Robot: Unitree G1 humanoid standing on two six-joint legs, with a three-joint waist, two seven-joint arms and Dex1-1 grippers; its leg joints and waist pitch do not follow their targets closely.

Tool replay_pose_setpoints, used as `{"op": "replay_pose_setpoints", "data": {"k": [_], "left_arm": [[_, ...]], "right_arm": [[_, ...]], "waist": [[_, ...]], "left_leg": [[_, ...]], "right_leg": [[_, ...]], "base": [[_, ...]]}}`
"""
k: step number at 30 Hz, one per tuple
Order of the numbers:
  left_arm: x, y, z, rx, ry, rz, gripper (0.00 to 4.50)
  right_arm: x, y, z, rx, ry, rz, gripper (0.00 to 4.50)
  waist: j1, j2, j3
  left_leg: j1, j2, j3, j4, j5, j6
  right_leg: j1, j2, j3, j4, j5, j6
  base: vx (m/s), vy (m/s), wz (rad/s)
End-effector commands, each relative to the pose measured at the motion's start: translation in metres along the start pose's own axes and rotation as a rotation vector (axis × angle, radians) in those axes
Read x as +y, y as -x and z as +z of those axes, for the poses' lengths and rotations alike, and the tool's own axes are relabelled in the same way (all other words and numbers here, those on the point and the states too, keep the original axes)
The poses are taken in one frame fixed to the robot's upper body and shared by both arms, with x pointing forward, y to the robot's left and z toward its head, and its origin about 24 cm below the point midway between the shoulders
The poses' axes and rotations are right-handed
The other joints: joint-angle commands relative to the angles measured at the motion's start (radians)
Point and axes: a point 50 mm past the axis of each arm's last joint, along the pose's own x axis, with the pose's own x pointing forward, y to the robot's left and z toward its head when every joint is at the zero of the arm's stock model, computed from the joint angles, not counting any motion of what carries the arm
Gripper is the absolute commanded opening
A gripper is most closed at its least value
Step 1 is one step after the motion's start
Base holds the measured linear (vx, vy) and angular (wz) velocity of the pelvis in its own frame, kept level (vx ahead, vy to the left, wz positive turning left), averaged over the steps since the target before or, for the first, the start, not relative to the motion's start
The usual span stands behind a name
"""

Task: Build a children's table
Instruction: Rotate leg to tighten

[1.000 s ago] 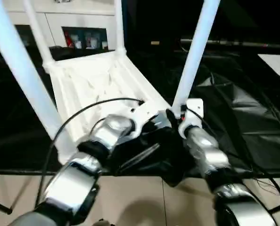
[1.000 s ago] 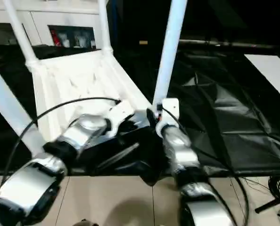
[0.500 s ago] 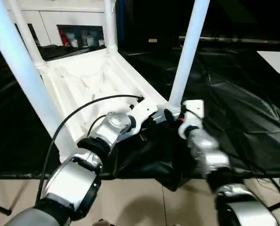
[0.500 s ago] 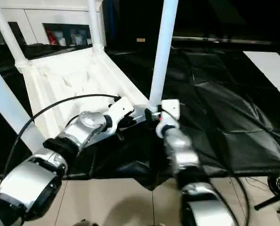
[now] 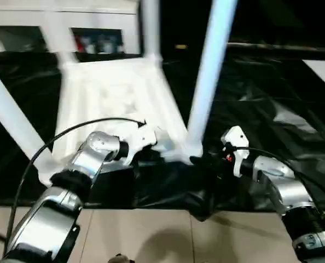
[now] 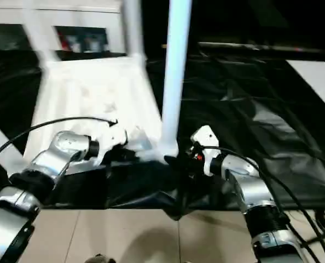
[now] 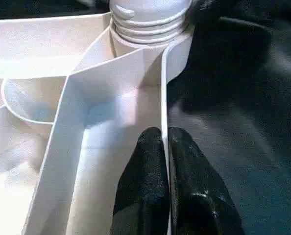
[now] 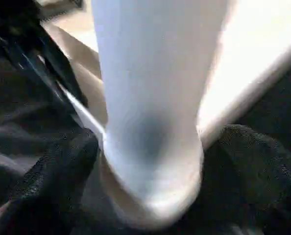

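The children's table lies upside down on black cloth, its ribbed white top [image 5: 113,93] facing up and its tube legs rising. My left gripper [image 7: 166,147] is shut on the thin rim wall of the top, close to the threaded corner socket [image 7: 148,19]. In the left eye view it sits at the near edge [image 5: 154,143]. My right gripper [image 5: 199,160] reaches in from the right. It stands open around the base of the near right leg [image 5: 206,82], with one black finger [image 8: 52,186] on each side of the tube [image 8: 150,98].
A white cabinet with a glass door [image 5: 97,41] stands behind the table. Wrinkled black cloth [image 5: 272,98] covers the bench to the right, and tiled floor [image 5: 151,235] lies below the near edge. A black cable [image 5: 53,145] arcs over my left forearm.
My right gripper's fingers have spread apart at the leg's base, and that forearm now comes in from the right. The left gripper keeps its pinch on the rim. The table has shifted.
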Motion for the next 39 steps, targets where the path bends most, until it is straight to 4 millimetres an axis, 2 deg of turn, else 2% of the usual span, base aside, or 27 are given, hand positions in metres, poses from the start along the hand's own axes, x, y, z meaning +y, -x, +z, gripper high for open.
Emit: {"op": "replay_pose_setpoints", "data": {"k": [1, 3, 5, 8, 11, 13, 14, 22, 26, 29, 31, 32, 35, 37, 38, 39], "left_arm": [[-0.001, -0.004, 0.014, -0.062, -0.033, -0.027, 0.00], [-0.002, -0.004, 0.014, -0.059, -0.035, -0.024, 0.00], [-0.002, -0.004, 0.013, -0.056, -0.033, -0.021, 0.00], [-0.003, -0.002, 0.012, -0.054, -0.028, -0.020, 0.00], [-0.004, -0.001, 0.010, -0.050, -0.024, -0.021, 0.00], [-0.005, 0.000, 0.009, -0.046, -0.020, -0.023, 0.00], [-0.005, 0.000, 0.009, -0.046, -0.019, -0.023, 0.00], [-0.007, -0.001, 0.008, -0.035, -0.010, -0.029, 0.00], [-0.008, -0.002, 0.007, -0.034, -0.002, -0.032, 0.00], [-0.002, -0.007, 0.008, -0.035, 0.031, 0.036, 0.00], [0.005, -0.016, 0.013, -0.066, 0.083, 0.110, 0.00], [0.006, -0.018, 0.014, -0.073, 0.092, 0.123, 0.00], [0.016, -0.030, 0.023, -0.056, 0.111, 0.233, 0.00], [0.027, -0.039, 0.033, -0.050, 0.164, 0.379, 0.00], [0.030, -0.040, 0.036, -0.050, 0.177, 0.416, 0.00], [0.033, -0.043, 0.039, -0.047, 0.196, 0.481, 0.00]], "right_arm": [[0.002, -0.002, 0.004, -0.003, 0.007, 0.034, 4.44], [0.002, -0.005, 0.003, 0.009, 0.013, 0.038, 4.44], [0.001, -0.007, 0.002, 0.019, 0.016, 0.040, 4.18], [0.001, -0.007, 0.003, 0.019, 0.014, 0.039, 4.07], [0.000, -0.007, 0.004, 0.009, 0.010, 0.037, 3.76], [-0.001, -0.007, 0.005, 0.005, 0.010, 0.034, 3.68], [-0.001, -0.007, 0.005, 0.005, 0.009, 0.033, 3.51], [0.000, -0.008, 0.001, 0.015, 0.004, 0.034, 2.90], [0.000, -0.010, 0.000, 0.002, -0.010, 0.010, 2.79], [-0.005, -0.016, -0.004, -0.016, -0.054, -0.122, 2.75], [-0.006, -0.024, -0.009, -0.014, -0.095, -0.243, 2.74], [-0.006, -0.025, -0.010, -0.014, -0.103, -0.268, 2.74], [-0.004, -0.039, -0.015, -0.021, -0.199, -0.431, 2.73], [-0.006, -0.051, -0.017, -0.017, -0.287, -0.610, 2.73], [-0.005, -0.054, -0.017, -0.014, -0.303, -0.641, 2.73], [-0.005, -0.060, -0.016, -0.010, -0.334, -0.700, 2.73]], "waist": [[-0.005, -0.009, -0.068], [-0.006, -0.009, -0.068], [-0.007, -0.015, -0.068], [-0.006, -0.015, -0.068], [-0.006, -0.011, -0.070], [-0.007, -0.013, -0.071], [-0.007, -0.012, -0.071], [-0.008, -0.014, -0.071], [-0.010, -0.013, -0.071], [-0.015, -0.013, -0.070], [-0.022, -0.017, -0.066], [-0.024, -0.016, -0.064], [-0.031, -0.017, -0.065], [-0.032, -0.012, -0.066], [-0.033, -0.011, -0.066], [-0.032, -0.007, -0.067]], "left_leg": [[0.017, 0.035, -0.007, -0.072, -0.275, 0.038], [0.015, 0.032, -0.008, -0.072, -0.276, 0.032], [0.013, 0.031, -0.008, -0.072, -0.270, 0.031], [0.013, 0.031, -0.007, -0.070, -0.250, 0.034], [0.013, 0.032, -0.007, -0.069, -0.230, 0.038], [0.013, 0.031, -0.006, -0.068, -0.226, 0.041], [0.013, 0.030, -0.006, -0.067, -0.225, 0.042], [0.012, 0.029, -0.006, -0.066, -0.224, 0.042], [0.012, 0.030, -0.006, -0.067, -0.222, 0.041], [0.013, 0.029, -0.006, -0.068, -0.232, 0.033], [0.015, 0.024, -0.006, -0.070, -0.260, 0.017], [0.018, 0.022, -0.007, -0.070, -0.274, 0.007], [0.019, 0.020, -0.008, -0.070, -0.285, 0.000], [0.023, 0.020, -0.008, -0.070, -0.287, -0.001], [0.027, 0.019, -0.007, -0.070, -0.294, -0.008], [0.026, 0.020, -0.009, -0.071, -0.295, -0.013]], "right_leg": [[0.045, -0.057, 0.049, -0.067, -0.269, -0.220], [0.046, -0.060, 0.049, -0.069, -0.288, -0.209], [0.046, -0.062, 0.050, -0.070, -0.305, -0.199], [0.046, -0.062, 0.050, -0.069, -0.301, -0.193], [0.046, -0.059, 0.051, -0.063, -0.257, -0.204], [0.047, -0.058, 0.050, -0.061, -0.239, -0.210], [0.047, -0.058, 0.051, -0.061, -0.236, -0.211], [0.048, -0.059, 0.050, -0.062, -0.254, -0.206], [0.049, -0.058, 0.050, -0.061, -0.247, -0.209], [0.045, -0.058, 0.051, -0.063, -0.253, -0.211], [0.044, -0.057, 0.049, -0.070, -0.316, -0.197], [0.042, -0.059, 0.050, -0.077, -0.368, -0.179], [0.040, -0.060, 0.051, -0.086, -0.424, -0.153], [0.035, -0.058, 0.050, -0.088, -0.426, -0.151], [0.031, -0.056, 0.050, -0.089, -0.418, -0.157], [0.034, -0.056, 0.049, -0.088, -0.405, -0.160]], "base": [[0.000, 0.000, 0.00], [0.000, 0.000, 0.00], [0.000, 0.000, 0.00], [0.000, 0.000, 0.00], [0.000, 0.000, 0.00], [0.000, 0.000, 0.00], [0.000, 0.000, 0.00], [0.000, 0.000, 0.00], [0.000, 0.000, 0.00], [0.000, 0.000, 0.00], [0.000, 0.000, 0.00], [0.000, 0.000, 0.00], [0.000, 0.000, 0.00], [0.000, 0.000, 0.00], [0.000, 0.000, 0.00], [0.000, 0.000, 0.00]]}}
